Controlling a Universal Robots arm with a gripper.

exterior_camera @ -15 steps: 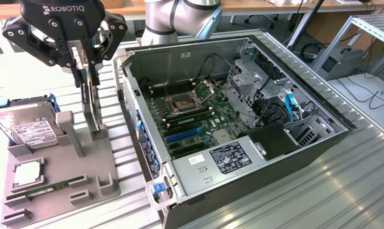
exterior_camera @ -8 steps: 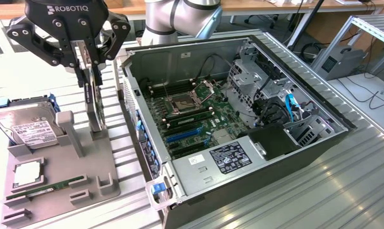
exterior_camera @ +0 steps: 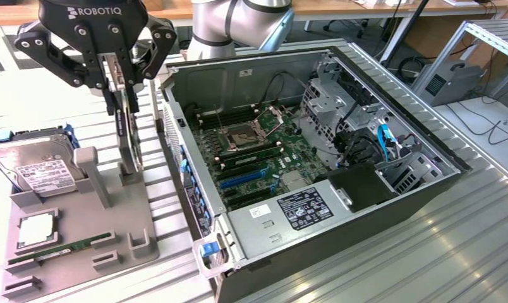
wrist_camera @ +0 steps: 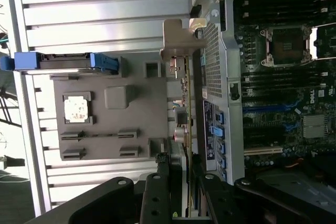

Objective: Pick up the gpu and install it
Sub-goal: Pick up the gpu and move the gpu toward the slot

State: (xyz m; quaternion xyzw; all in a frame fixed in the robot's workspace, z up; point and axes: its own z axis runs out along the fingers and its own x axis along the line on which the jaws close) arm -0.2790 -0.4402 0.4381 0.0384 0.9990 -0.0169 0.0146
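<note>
The gripper [exterior_camera: 123, 104] stands over the grey holder [exterior_camera: 85, 233] on the desk [exterior_camera: 364, 265]. Its two fingers point straight down and are clamped on the gpu [exterior_camera: 129, 142], one finger on each dark face near the top edge. The card hangs at 6 o'clock from the gripper in the exterior view, and its lower edge is down at the holder; whether it has left its slot cannot be told. In the wrist view the gpu [wrist_camera: 184, 87] is seen edge-on as a thin line running out from the gripper [wrist_camera: 182, 163] to the silver bracket [wrist_camera: 178, 38] at its far end. Its long axis therefore appears to lie level and alongside the perforated rear wall [wrist_camera: 210, 56] of the open computer case [exterior_camera: 263, 233], just beside that wall and apparently not touching it. The case sits at 3 o'clock from the gripper in the exterior view. The blue expansion slots [exterior_camera: 241, 180] on its board are at about 4 o'clock, and they seem to run across the card's present long axis, not along it. The hard drive [exterior_camera: 35, 167] rests in the holder at 8 o'clock.
</note>
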